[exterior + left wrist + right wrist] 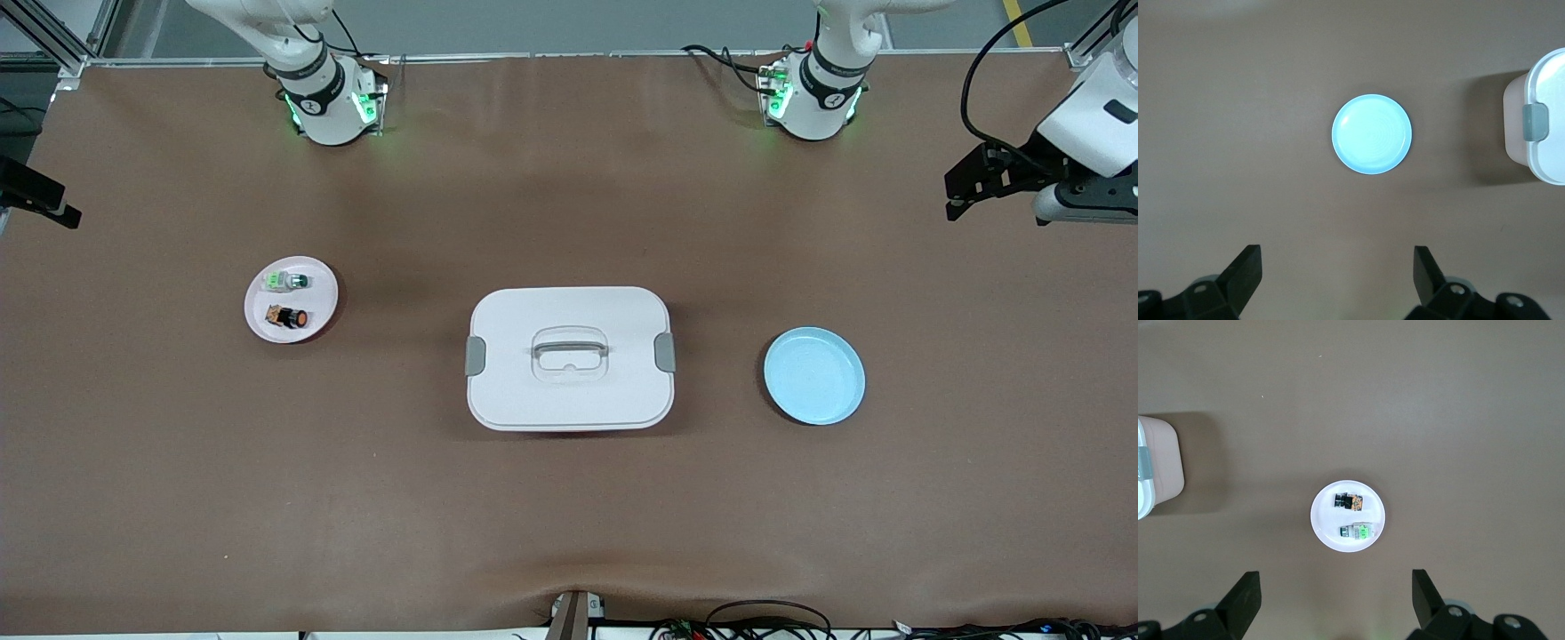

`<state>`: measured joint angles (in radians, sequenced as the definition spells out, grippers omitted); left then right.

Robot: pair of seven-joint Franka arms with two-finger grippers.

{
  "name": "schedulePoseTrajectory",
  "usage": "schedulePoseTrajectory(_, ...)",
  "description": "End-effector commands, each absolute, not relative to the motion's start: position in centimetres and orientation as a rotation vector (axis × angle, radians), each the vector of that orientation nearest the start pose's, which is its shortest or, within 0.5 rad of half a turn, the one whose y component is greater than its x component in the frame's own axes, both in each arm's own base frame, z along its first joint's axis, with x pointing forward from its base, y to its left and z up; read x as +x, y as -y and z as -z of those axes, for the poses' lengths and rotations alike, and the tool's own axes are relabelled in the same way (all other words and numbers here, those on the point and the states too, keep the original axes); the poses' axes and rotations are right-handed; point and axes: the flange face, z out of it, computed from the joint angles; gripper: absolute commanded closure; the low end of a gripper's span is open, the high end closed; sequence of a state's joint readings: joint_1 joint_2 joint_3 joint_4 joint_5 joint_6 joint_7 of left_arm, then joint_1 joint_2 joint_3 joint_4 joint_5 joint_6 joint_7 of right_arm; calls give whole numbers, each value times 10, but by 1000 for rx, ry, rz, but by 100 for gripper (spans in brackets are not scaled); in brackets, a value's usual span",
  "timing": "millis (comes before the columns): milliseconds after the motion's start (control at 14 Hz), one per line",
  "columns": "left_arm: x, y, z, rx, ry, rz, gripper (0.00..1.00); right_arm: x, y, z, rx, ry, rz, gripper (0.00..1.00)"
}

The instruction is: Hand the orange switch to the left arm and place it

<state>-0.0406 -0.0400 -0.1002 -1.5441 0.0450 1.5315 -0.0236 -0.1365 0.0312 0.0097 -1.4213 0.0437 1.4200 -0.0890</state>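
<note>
Across my camera views I see my right gripper (1331, 603) hanging open above a white plate (320, 298) holding the orange switch (288, 316) beside a green-capped switch (286, 282), then the closed box (569, 391) mid-table, a bare blue plate (814, 375), and my left gripper (1338, 283) open above it.
</note>
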Motion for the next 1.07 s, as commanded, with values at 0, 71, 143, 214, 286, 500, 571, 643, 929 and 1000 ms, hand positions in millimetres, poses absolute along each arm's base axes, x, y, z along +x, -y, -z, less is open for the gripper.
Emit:
schedulePoseTrajectory(0,532,71,-661,-3101,-163,40,0,537,62,-668,-3085,-43,-21,0)
schedulePoseTrajectory(71,533,70,-659,-3101,-165,35,0,537,62,-668,-3085,-43,-21,0)
schedulePoseTrajectory(143,534,71,-658,-3101,-165,33,0,537,63,-668,-3085,-46,-21,0)
schedulePoseTrajectory(214,534,70,-658,-3097,-162,31,0,537,63,-668,-3085,-46,-21,0)
schedulePoseTrajectory(286,534,70,-658,-3093,-162,29,0,537,63,-668,-3085,-46,-21,0)
schedulePoseTrajectory(500,533,72,-658,-3092,-171,32,0,537,62,-668,-3085,-43,-19,0)
schedulePoseTrajectory(571,533,75,-658,-3090,-175,30,0,537,62,-668,-3085,-43,-19,0)
schedulePoseTrajectory(643,533,77,-655,-3091,-181,23,0,537,63,-668,-3085,-46,-19,0)
schedulePoseTrajectory(929,533,75,-652,-3093,-179,10,0,537,62,-668,-3085,-43,-19,0)
schedulePoseTrajectory(1000,533,75,-651,-3093,-179,10,0,537,63,-668,-3085,-46,-21,0)
